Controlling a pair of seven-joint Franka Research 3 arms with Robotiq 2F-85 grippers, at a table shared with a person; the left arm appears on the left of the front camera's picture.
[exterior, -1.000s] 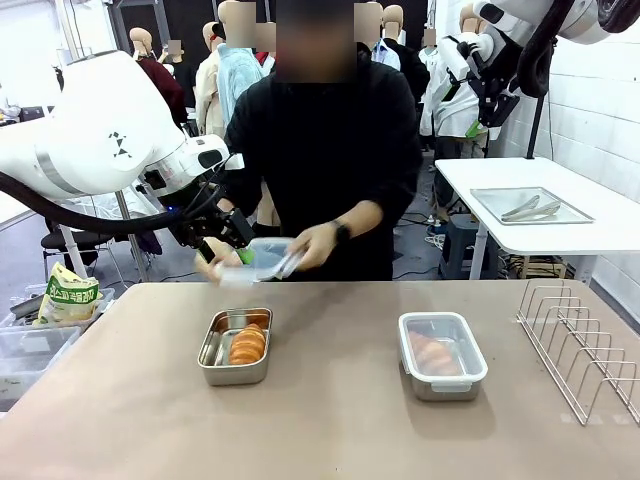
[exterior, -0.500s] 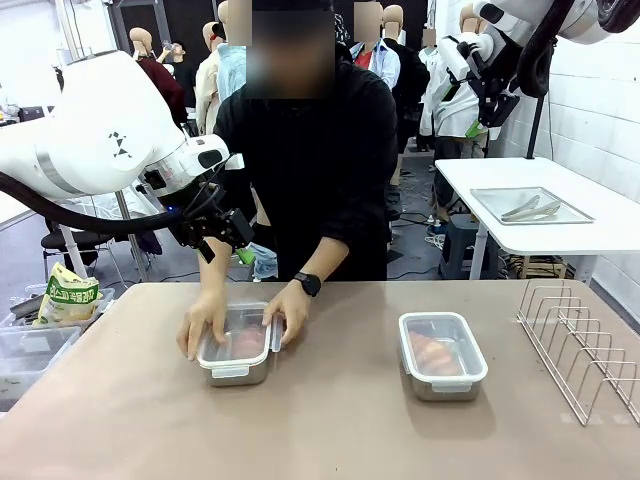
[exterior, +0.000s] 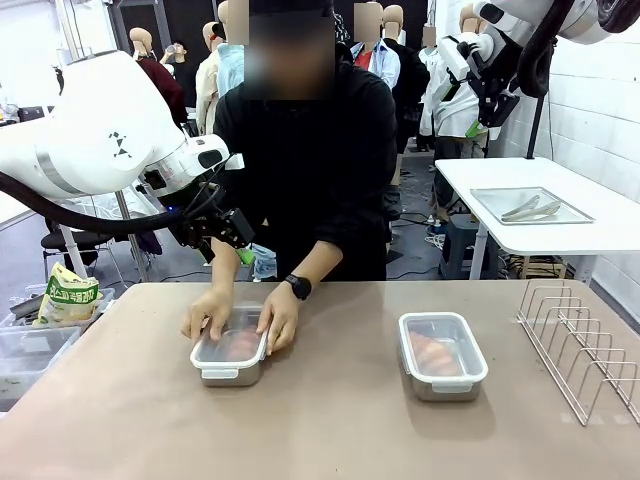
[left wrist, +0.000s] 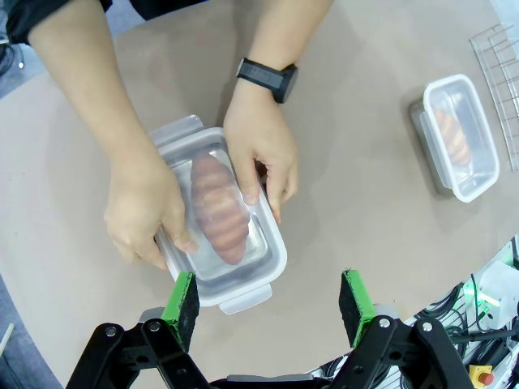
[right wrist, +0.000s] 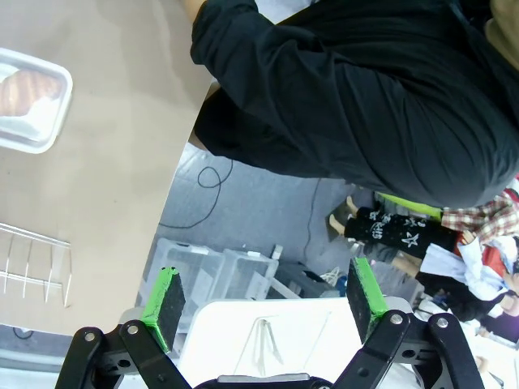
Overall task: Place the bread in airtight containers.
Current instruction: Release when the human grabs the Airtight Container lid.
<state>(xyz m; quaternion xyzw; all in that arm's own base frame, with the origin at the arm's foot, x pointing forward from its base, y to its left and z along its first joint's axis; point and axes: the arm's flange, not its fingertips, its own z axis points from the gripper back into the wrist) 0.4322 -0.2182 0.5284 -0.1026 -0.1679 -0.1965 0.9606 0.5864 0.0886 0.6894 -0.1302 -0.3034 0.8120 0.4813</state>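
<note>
A person's hands [exterior: 278, 320] press a clear lid onto the left airtight container [exterior: 228, 368]. Through that lid shows a golden-brown croissant [left wrist: 219, 203], with a hand [left wrist: 263, 154] on each side of the tin. The right container [exterior: 442, 358] stands lidded, and its croissant [exterior: 435, 352] shows through the lid. My left gripper [left wrist: 266, 279] hangs open and empty above the left tin [left wrist: 243, 279], raised off the table behind it in the front view [exterior: 228, 235]. My right gripper [right wrist: 263, 279] is open and empty, high off the table's far right, with the right tin [right wrist: 32, 97] far below it.
A wire rack [exterior: 580, 350] stands at the table's right edge. A yellow-green snack bag [exterior: 68, 295] and a clear bin [exterior: 30, 350] sit off the left edge. A steel tray with tongs [exterior: 530, 205] lies on a white side table at right.
The person brought the clear lid down from in front of the chest onto the left tin and now presses it with both hands. Neither gripper has moved.
</note>
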